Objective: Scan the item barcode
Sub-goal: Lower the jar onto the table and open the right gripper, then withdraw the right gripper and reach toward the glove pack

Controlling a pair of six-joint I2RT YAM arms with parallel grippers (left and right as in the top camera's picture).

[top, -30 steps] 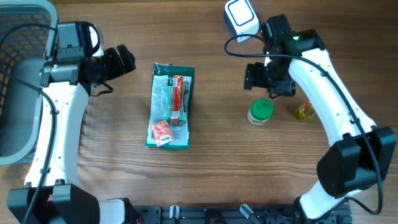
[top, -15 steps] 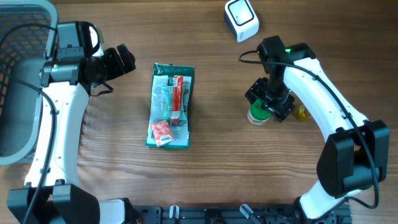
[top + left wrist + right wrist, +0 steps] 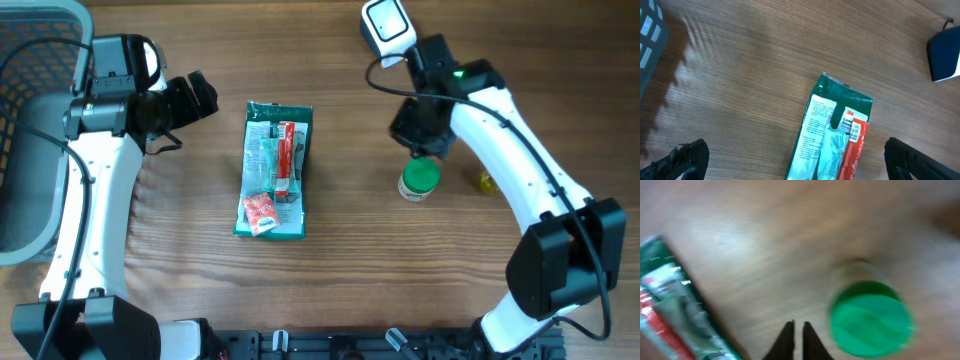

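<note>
A small jar with a green lid (image 3: 419,180) stands upright on the wooden table. My right gripper (image 3: 417,150) hovers just behind it, shut and holding nothing. In the blurred right wrist view the shut fingers (image 3: 797,341) sit left of the green lid (image 3: 870,318), apart from it. The white barcode scanner (image 3: 388,28) rests at the back edge, its cable running off behind it. A flat green package (image 3: 275,170) with a red strip lies mid-table. My left gripper (image 3: 197,95) stands open to its left, and in the left wrist view (image 3: 800,167) its jaws stand wide above the package (image 3: 832,135).
A grey mesh basket (image 3: 30,60) fills the far left corner. A small yellow object (image 3: 488,181) lies right of the jar, partly under the right arm. The scanner (image 3: 945,57) shows at the right edge of the left wrist view.
My right gripper dropped over the jar half a second ago, then pulled back toward the scanner and shut on nothing. The jar stayed put. The left arm has not moved.
</note>
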